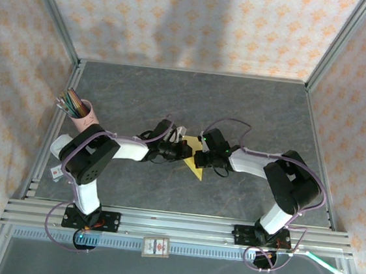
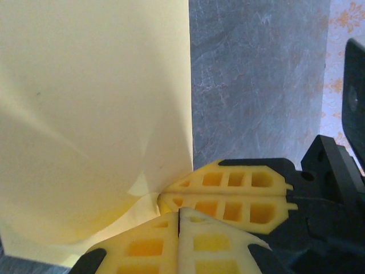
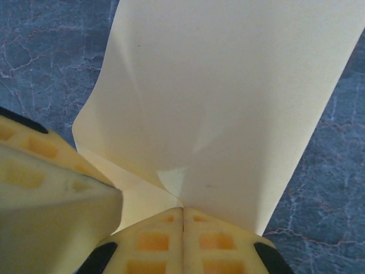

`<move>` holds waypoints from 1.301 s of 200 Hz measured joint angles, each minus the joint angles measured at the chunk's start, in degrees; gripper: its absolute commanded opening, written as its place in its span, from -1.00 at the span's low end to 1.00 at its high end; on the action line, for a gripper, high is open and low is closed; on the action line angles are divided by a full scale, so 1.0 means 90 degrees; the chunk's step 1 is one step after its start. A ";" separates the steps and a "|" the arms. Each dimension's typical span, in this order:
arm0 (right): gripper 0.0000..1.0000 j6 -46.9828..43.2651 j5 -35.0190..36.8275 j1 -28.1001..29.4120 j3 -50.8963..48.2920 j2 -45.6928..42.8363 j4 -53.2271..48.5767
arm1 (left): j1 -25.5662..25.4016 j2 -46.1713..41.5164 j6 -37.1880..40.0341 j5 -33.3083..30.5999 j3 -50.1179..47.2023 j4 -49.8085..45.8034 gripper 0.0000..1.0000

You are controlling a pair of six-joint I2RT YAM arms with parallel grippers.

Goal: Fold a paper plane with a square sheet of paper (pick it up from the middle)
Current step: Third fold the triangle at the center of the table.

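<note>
**Top external view.** Well to the right of the pink cylindrical cup of coloured pencils [image 1: 80, 117], near the middle of the dark grey stone-patterned table top [image 1: 193, 99]: thin plain yellow sheet of paper [image 1: 193, 168], showing as a small creased triangle with its tip toward the arm bases. Meeting over its middle from either side: black left gripper [image 1: 183, 151] on the cup's side, black right gripper [image 1: 199, 158] on the side away from the cup, tips just beside each other. Too small here to tell how the jaws stand.

**Left wrist view.** At the bottom edge, left gripper [image 2: 179, 212], its yellow lattice jaws pressed together and pinching the middle of the yellow sheet of paper [image 2: 97, 103]. Sheet spreading up and leftward from the pinch, soft creases fanning out of that spot, straight right edge against the table top [image 2: 256, 85]. Coming in from the right, right gripper [image 2: 162, 196], jaws likewise closed on the same bit of paper.

**Right wrist view.** Right gripper [image 3: 182, 209] at bottom centre, jaws flat against each other on the paper's middle. Yellow sheet of paper [image 3: 228, 97] fanning upward from the nip, left margin curled over. From the lower left, left gripper [image 3: 117, 191] clamped on the same spot, tips of both nearly touching. Table top [image 3: 40, 63] behind on both sides.
</note>
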 measured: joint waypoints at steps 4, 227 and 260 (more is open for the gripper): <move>-0.91 0.0002 0.0000 0.0000 0.0000 0.0000 0.0000 | 0.0000 0.0029 0.0010 0.0000 0.0019 -0.0007 -0.84; -0.91 -0.0002 0.0010 0.0000 0.0000 0.0012 0.0000 | 0.0136 0.0121 0.0663 -0.0257 0.0129 -0.0585 -0.78; -0.91 -0.0002 0.0010 0.0000 0.0000 0.0012 0.0002 | 0.0228 0.0206 0.0695 -0.0342 0.0121 -0.0600 -0.78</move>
